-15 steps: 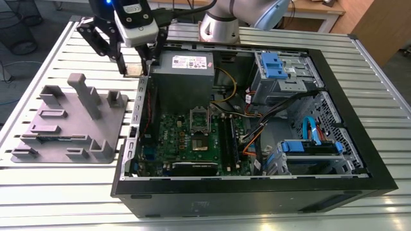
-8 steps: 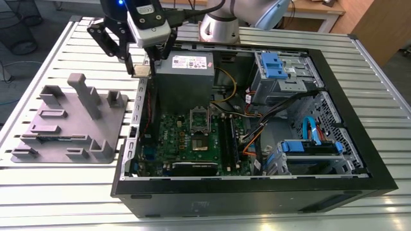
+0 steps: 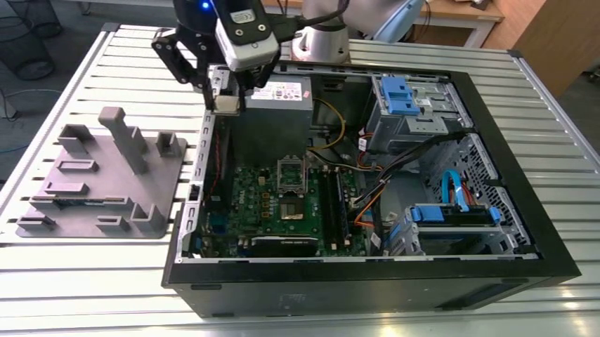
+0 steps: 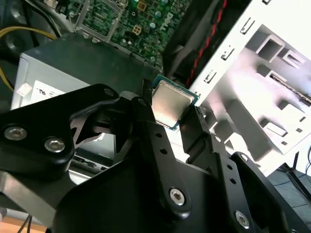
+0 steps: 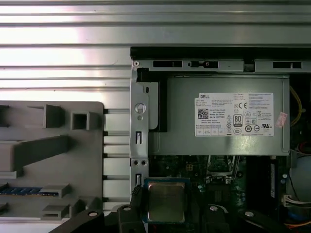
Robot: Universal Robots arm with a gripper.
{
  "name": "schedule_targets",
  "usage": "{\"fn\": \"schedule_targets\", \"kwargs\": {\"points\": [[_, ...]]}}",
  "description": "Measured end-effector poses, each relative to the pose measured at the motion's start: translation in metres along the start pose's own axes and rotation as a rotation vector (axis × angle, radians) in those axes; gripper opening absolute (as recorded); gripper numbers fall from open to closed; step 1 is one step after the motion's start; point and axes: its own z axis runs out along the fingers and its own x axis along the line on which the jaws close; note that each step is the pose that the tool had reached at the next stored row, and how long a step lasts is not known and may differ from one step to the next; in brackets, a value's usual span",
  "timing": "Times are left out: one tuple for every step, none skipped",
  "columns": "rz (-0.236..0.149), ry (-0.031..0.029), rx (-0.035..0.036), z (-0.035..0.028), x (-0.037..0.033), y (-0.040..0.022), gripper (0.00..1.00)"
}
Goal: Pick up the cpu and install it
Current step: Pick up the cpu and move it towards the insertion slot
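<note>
a: black gripper (image 4: 173,116) fingers (image 4: 151,133) crowd the foreground in the second wrist view, clamped on the cpu (image 4: 170,103) by two opposite edges.

b: how does the chip look?

a: one small flat square. its top is dull silver-grey and catches the light, and its rim is thin and darker. the first wrist view shows it face-on in the gripper (image 5: 166,209), the cpu (image 5: 166,201) level.

b: where is it?

a: the exterior view places the gripper (image 3: 225,105) and cpu (image 3: 226,105) in the air over the open computer case (image 3: 506,182). they hang at the case's wall on the exterior view's left, beside the power supply (image 3: 277,98) and well apart from the socket (image 3: 292,175) on the green motherboard (image 3: 272,210).

b: what else does each view add?

a: the exterior view counts one case, one grey fixture tray (image 3: 103,175) on the slatted table (image 3: 94,295), and two blue drive brackets (image 3: 398,91). the first wrist view adds the power supply's (image 5: 223,121) label side and one blue strip (image 5: 19,191) lying in the tray (image 5: 48,145).
</note>
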Motion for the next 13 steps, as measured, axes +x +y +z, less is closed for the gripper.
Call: {"fn": "schedule_targets", "kwargs": {"points": [[0.000,0.0000,0.0000,0.0001,-0.0027,0.0000,0.47],[0.000,0.0000,0.0000,0.0001,-0.0055,0.0001,0.47],[0.000,0.0000,0.0000,0.0002,-0.0083,0.0001,0.47],[0.000,0.0000,0.0000,0.0003,-0.0114,0.0002,0.47],[0.000,0.0000,0.0000,0.0004,-0.0143,0.0002,0.47],[0.000,0.0000,0.0000,0.0004,-0.0171,0.0003,0.47],[0.000,0.0001,0.0000,0.0005,-0.0199,0.0003,0.47],[0.000,0.0000,0.0000,0.0006,-0.0228,0.0004,0.47],[0.000,0.0001,0.0000,0.0007,-0.0257,0.0004,0.47],[0.000,0.0001,0.0001,0.0007,-0.0292,0.0005,0.47],[0.000,0.0001,0.0000,0.0008,-0.0323,0.0005,0.47],[0.000,0.0000,0.0000,0.0009,-0.0356,0.0006,0.47],[0.000,0.0000,0.0000,0.0010,-0.0390,0.0006,0.47]]}}
